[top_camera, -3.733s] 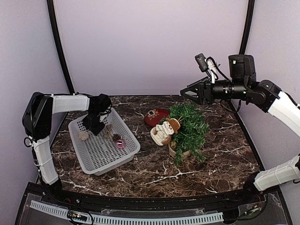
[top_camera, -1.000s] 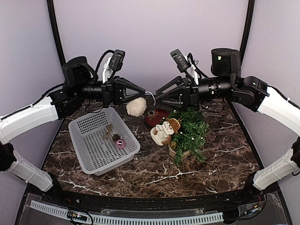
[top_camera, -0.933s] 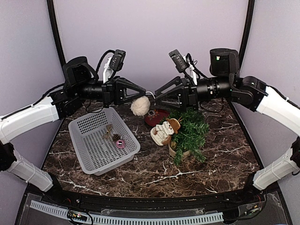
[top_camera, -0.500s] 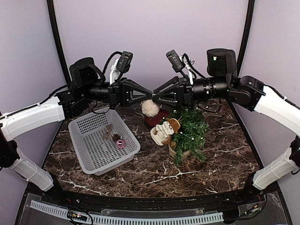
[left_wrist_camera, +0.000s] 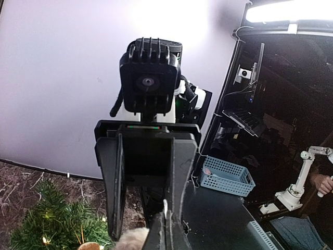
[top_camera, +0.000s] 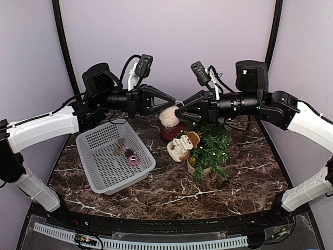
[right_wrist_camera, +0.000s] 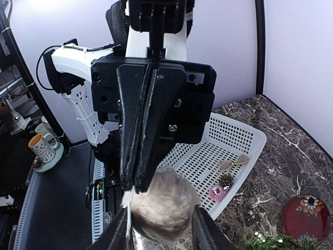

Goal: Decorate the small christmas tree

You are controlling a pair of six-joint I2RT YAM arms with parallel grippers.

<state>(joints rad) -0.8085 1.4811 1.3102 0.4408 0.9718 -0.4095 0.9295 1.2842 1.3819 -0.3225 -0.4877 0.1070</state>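
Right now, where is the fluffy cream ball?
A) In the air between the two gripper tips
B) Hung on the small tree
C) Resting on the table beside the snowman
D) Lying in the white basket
A: the fluffy ball is off the table, dangling from the shut left gripper, with the right gripper part open around its sides, as the right wrist view shows.

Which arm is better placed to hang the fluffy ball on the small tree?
Right. Its end effector brackets the fluffy ball, and the small christmas tree stands on that arm's side.
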